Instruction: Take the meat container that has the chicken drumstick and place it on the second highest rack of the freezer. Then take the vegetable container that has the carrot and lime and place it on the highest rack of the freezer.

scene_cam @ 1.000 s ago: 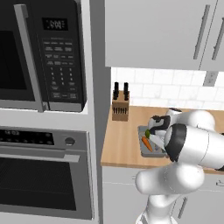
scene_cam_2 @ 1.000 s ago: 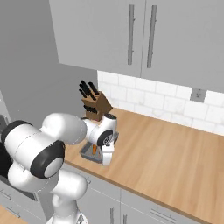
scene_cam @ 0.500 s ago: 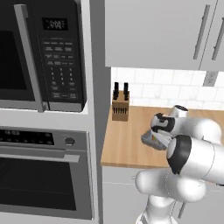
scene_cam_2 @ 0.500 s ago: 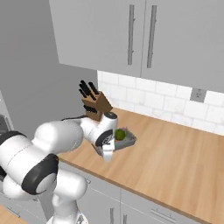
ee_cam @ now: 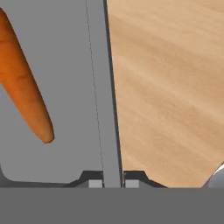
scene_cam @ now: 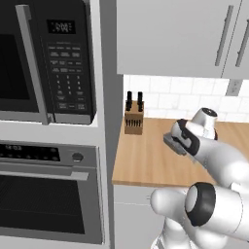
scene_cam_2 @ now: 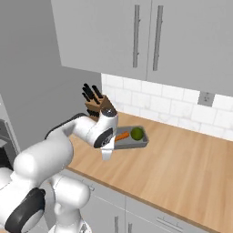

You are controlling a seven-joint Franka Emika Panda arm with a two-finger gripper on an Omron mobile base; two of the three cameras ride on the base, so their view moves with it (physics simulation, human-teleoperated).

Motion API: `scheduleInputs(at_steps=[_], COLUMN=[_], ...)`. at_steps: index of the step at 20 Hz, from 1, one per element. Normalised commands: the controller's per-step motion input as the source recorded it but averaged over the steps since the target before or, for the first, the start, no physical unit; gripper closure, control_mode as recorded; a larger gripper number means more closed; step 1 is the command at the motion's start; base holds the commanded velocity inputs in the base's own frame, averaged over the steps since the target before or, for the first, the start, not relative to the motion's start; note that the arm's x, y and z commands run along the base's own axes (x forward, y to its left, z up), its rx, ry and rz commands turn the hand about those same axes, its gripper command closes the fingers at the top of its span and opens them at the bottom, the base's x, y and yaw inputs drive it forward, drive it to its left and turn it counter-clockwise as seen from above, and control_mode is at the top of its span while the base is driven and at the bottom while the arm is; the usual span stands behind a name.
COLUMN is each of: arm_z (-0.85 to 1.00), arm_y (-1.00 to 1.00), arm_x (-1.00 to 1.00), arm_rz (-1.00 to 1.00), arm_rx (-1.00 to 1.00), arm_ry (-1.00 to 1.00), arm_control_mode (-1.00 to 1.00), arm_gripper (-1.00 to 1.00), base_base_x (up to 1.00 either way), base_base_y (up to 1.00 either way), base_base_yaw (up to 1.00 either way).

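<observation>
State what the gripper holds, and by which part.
The gripper is shut on the vegetable container, pinching its side wall between the fingertips.

Vegetable container (scene_cam_2: 135,142): one, grey, shallow
Carrot (ee_cam: 24,83): one, inside the container
Lime (scene_cam_2: 137,133): one, inside the container
Knife block (scene_cam: 133,122): one, wooden, dark handles protruding
Microwave (scene_cam: 46,61): one
Wall oven (scene_cam: 48,192): one
Wall outlet (scene_cam_2: 205,98): one
Upper cabinet door handles (scene_cam_2: 135,36): two seen in right base view
Wooden counter (scene_cam_2: 191,168): one
</observation>
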Motion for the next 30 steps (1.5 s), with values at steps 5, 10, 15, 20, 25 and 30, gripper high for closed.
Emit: scheduleInputs(at_steps=[5,10,15,20,25,30], arm_z=[0.75,0.72,0.71,0.39,0.46,0.42], arm_y=[0.00,0.05,0.13,0.42,0.62,0.73], arm_x=[-0.17,-0.43,-0.82,-0.98,-0.68,-0.58], arm_rz=[-0.07,0.01,0.04,0.07,0.03,0.02], arm_rx=[-0.14,-0.06,-0.05,-0.07,0.02,0.02], arm_ry=[-0.19,0.06,0.11,0.03,0.02,0.00], arm_control_mode=[-1.00,-1.00,-1.00,-1.00,-1.00,-1.00], arm_gripper=[1.00,1.00,1.00,1.00,1.00,1.00], base_base_x=[0.00,0.00,0.00,0.00,0.00,0.00], base_base_y=[0.00,0.00,0.00,0.00,0.00,0.00], base_base_yaw=[0.00,0.00,0.00,0.00,0.00,0.00])
